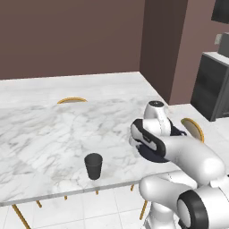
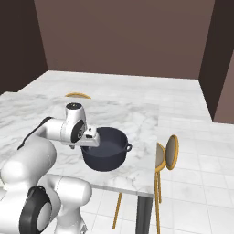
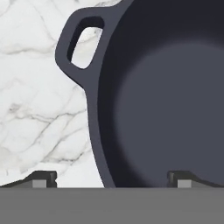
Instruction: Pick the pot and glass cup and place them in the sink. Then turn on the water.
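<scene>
The dark navy pot (image 2: 109, 151) stands on the white marble table (image 2: 132, 119) near its right edge; in the left base view the arm covers most of the pot (image 1: 154, 157). My gripper (image 2: 90, 140) hangs just over the pot's left rim, open. In the hand view the gripper (image 3: 113, 178) has one fingertip over the marble and the other over the pot's inside, with the pot's rim (image 3: 94, 109) between them and a loop handle (image 3: 74, 41) further along. The glass cup (image 1: 93, 166), a small dark tumbler, stands upright near the table's front edge, left of the arm. The sink is out of view.
Round wooden stools stand by the table: one at the far side (image 1: 71, 100) and one at the right end (image 2: 171, 152). The table's front edge (image 1: 67, 193) runs close to the cup. A dark cabinet (image 1: 210, 87) stands at the far right against brown walls.
</scene>
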Robot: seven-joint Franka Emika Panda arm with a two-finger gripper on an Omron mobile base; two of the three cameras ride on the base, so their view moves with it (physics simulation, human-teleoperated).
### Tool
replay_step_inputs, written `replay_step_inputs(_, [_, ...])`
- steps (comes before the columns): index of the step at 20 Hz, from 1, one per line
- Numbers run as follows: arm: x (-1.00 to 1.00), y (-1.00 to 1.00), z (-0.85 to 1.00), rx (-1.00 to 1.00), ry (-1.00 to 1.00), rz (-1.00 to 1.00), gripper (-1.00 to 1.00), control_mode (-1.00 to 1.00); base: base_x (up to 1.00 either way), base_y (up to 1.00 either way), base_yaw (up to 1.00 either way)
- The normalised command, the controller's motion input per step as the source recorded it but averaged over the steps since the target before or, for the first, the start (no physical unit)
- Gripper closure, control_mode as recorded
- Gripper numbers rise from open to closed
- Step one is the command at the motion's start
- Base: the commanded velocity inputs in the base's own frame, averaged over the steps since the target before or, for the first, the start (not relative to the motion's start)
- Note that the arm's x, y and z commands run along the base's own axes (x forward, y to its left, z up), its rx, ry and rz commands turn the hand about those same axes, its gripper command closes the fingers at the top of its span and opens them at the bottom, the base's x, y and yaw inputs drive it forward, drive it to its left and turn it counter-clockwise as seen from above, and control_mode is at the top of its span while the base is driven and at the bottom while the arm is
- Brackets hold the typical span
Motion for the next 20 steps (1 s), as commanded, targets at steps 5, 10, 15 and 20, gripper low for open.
replay_step_inputs(5, [0.11, 0.00, -0.18, 0.00, 0.05, 0.02, -1.00, -1.00, 0.00, 0.00, 0.00])
replay_step_inputs(10, [0.06, 0.00, -0.15, 0.00, 0.06, 0.01, -1.00, -1.00, 0.00, 0.00, 0.00])
replay_step_inputs(15, [0.02, 0.00, -0.10, 0.00, 0.05, 0.03, -1.00, -1.00, 0.00, 0.00, 0.00])
replay_step_inputs(20, [0.01, 0.00, -0.05, 0.00, 0.04, 0.03, -1.00, -1.00, 0.00, 0.00, 0.00])
